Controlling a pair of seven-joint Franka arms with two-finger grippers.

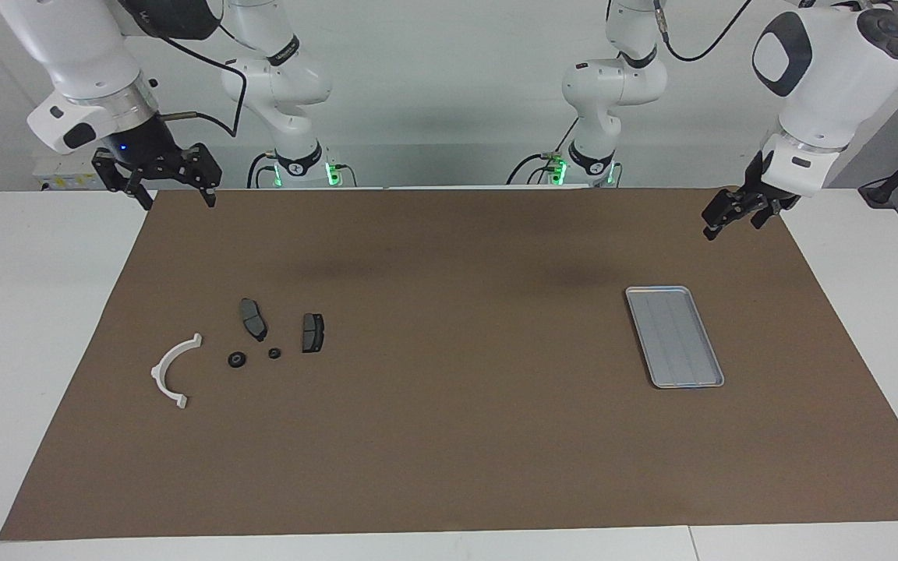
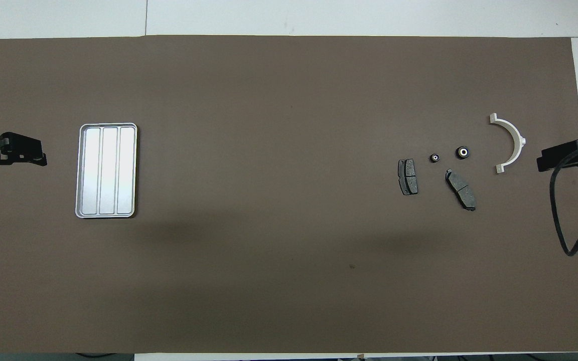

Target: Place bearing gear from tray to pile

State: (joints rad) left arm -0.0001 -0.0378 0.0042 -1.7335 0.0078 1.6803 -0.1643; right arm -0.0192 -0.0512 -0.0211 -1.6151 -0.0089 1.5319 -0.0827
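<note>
"Bearing gears (image 1: 237,359), where are they?" asks the operator.

"Two small black round parts lie on the brown mat (image 1: 449,467), in the pile (image 2: 408,176) at my right claw's end of the table. They sit between the two dark brake pads (image 1: 252,318) and the white half-ring bracket (image 1: 172,370), and touch neither."

"And the tray (image 1: 655,294)?"

"It lies flat at my left claw's end, well apart from the pile, with nothing in it."

"Your claws?"

"My right claw (image 1: 178,199) hangs in the air over the mat's edge at the pile's end. Its two fingers stand wide apart and hold nothing. My left claw (image 1: 737,210) hangs over the mat's edge at the tray's end. It is wide open too. Both arms wait."
</note>
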